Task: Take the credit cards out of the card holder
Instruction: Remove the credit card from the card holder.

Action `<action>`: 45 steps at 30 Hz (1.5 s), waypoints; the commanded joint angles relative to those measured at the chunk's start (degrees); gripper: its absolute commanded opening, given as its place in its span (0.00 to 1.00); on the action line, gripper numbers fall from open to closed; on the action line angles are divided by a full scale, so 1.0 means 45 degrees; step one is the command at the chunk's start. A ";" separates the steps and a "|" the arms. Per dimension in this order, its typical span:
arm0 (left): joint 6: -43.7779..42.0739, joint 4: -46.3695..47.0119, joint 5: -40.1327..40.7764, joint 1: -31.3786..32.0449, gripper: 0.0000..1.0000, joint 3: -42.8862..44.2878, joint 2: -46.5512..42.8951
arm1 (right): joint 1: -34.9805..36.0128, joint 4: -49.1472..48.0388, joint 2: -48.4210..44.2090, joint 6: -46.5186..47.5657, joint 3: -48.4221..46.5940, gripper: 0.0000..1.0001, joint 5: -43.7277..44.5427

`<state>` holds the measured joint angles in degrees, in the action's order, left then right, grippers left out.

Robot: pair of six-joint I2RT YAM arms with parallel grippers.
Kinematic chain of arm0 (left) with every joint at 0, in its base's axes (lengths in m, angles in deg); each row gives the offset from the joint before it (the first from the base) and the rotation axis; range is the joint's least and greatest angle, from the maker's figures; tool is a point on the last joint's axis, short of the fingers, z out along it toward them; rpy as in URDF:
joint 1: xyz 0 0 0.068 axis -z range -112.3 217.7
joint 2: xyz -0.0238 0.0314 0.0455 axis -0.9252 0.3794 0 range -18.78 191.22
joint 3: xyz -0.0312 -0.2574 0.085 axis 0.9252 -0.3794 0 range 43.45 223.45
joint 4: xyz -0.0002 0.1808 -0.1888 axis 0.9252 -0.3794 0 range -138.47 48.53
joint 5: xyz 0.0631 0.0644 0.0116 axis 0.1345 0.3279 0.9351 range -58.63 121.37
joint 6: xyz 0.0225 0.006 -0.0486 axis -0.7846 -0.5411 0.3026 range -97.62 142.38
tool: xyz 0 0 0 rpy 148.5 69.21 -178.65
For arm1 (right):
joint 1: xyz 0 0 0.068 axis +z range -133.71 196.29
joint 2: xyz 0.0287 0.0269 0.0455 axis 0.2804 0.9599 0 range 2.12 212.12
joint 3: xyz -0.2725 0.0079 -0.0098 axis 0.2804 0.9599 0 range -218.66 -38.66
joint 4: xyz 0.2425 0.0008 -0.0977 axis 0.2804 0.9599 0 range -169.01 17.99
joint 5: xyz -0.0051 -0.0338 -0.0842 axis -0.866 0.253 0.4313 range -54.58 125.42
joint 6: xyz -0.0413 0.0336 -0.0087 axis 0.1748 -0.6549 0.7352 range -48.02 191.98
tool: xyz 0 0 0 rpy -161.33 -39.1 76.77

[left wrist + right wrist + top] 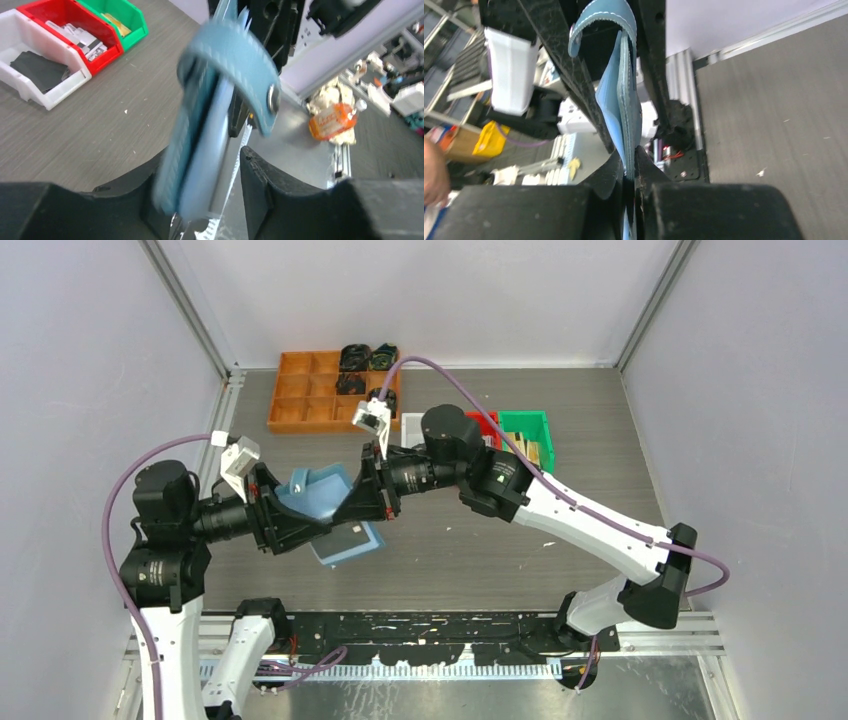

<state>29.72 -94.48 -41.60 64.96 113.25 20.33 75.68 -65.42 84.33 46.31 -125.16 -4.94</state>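
The light blue card holder (312,490) hangs in the air between both grippers, above the table's left middle. My right gripper (350,512) is shut on its edge; in the right wrist view the holder (624,85) runs up edge-on from the pinched jaws (630,152), its tab loop (599,17) at the top. My left gripper (322,530) is open around the holder (210,115), which is blurred; it lies against one finger, with a gap to the other finger (260,175). A lower flap (348,542) shows a grey rectangle. I cannot make out any credit card.
An orange compartment tray (300,390) with dark items stands at the back left. White (412,426), red (487,424) and green (530,430) bins stand at the back middle, behind the right arm. They also show in the left wrist view: white (40,75), red (65,20), green (125,15).
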 commanded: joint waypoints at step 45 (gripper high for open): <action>1.3439 1.2397 -0.0059 -0.0002 0.14 -0.2719 -0.0766 | 0.0739 -1.5709 -0.1538 -0.5199 0.6637 0.01 0.8930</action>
<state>89.58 -44.78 -39.34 64.96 100.72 18.52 78.59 -133.73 78.67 22.27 -95.04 34.12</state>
